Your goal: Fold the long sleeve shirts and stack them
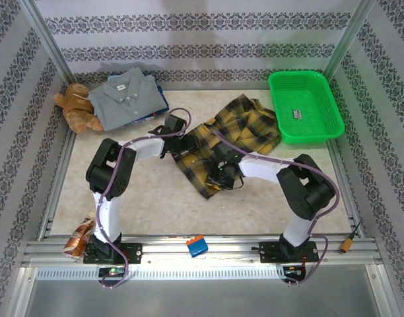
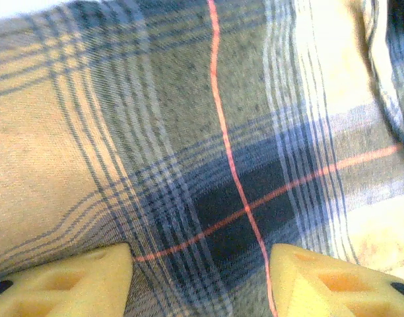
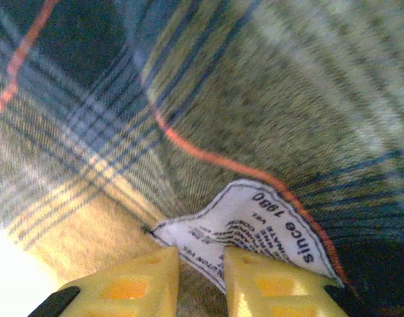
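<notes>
Both arms reach from their bases at the near edge of the tabletop [image 1: 156, 198] onto the plaid shirt [image 1: 245, 129], which lies crumpled and spread near the middle, just left of the green basket [image 1: 304, 105].

The left arm rises from its base, bends sharply at the elbow and stretches forward and to the right, so that the left pincer [image 1: 177, 127] sits at the shirt's left edge. In the left wrist view its yellow fingers [image 2: 76, 277] stand well apart, jaws open, with flat plaid cloth showing between and beyond them.

The right arm folds at its elbow and reaches left and slightly forward, putting the right pincer [image 1: 223, 177] low over the near part of the same shirt. In the right wrist view its fingers [image 3: 268, 284] are almost together, with a narrow gap. A white care label [image 3: 255, 224] lies right at the tips, its lower edge hidden behind one finger. I cannot tell whether cloth or label is pinched.

At the far left the grey shirt [image 1: 126, 96] lies folded on the blue shirt [image 1: 161, 100], beside a teddy bear [image 1: 76, 109].
</notes>
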Controlling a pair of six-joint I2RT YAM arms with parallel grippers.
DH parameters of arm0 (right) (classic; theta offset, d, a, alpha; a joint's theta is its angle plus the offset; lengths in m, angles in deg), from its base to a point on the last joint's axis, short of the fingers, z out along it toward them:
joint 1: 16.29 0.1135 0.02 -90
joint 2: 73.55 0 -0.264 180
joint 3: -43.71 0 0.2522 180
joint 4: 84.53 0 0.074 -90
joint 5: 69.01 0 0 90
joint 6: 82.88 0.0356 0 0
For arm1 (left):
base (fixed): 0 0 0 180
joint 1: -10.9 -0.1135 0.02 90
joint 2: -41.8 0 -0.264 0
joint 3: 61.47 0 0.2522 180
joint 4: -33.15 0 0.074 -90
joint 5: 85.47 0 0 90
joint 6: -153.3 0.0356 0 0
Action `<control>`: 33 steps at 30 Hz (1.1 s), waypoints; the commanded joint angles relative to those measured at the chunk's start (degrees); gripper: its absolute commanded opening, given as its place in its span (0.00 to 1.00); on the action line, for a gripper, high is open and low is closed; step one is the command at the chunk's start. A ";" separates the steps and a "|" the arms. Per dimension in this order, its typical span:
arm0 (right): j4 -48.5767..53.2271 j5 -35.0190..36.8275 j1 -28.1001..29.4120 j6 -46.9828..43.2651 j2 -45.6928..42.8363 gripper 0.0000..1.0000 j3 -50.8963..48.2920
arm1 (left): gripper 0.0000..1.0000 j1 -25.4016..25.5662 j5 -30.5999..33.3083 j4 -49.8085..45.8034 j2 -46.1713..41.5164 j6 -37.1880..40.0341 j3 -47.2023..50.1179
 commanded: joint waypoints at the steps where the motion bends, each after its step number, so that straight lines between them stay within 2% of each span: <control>1: -0.49 3.59 5.76 12.75 2.17 0.33 3.83 | 0.59 -2.00 1.06 -7.73 5.65 9.76 -3.47; 4: 0.13 5.21 9.99 17.81 5.22 0.38 10.39 | 0.59 -3.75 -0.16 -8.82 5.57 11.26 -4.71; 8: -1.04 5.43 12.41 22.49 5.76 0.42 14.05 | 0.71 -6.57 -4.77 -9.75 2.13 12.58 -5.19; 13: 3.42 4.82 11.95 18.92 2.74 0.49 18.04 | 0.76 -9.71 -6.80 -16.52 -6.11 13.92 -8.05; 16: 7.59 4.97 8.93 12.19 -0.04 0.51 18.91 | 0.79 -11.65 -7.47 -18.27 -12.65 12.21 -5.46; 20: 13.61 3.37 2.97 -3.11 -1.46 0.51 22.57 | 0.82 -12.50 -5.91 -18.67 -21.79 9.65 2.48; 22: 17.51 3.27 0.55 -14.26 0.10 0.51 26.92 | 0.83 -12.57 -4.62 -17.41 -26.28 7.31 8.69; 25: 29.30 4.07 -1.90 -27.66 7.03 0.46 37.02 | 0.83 -12.60 -6.56 -8.57 -31.22 0.22 20.64; 28: 34.79 5.42 -2.28 -34.50 11.82 0.43 41.88 | 0.82 -12.38 -7.91 -0.37 -34.18 -5.45 29.24; 31: 35.34 11.79 -1.86 -37.30 12.21 0.43 40.79 | 0.82 -12.22 -8.21 5.82 -36.58 -8.50 35.18; 33: 34.16 13.04 -1.99 -38.49 12.55 0.43 39.01 | 0.81 -11.88 -8.25 7.09 -37.52 -9.01 36.98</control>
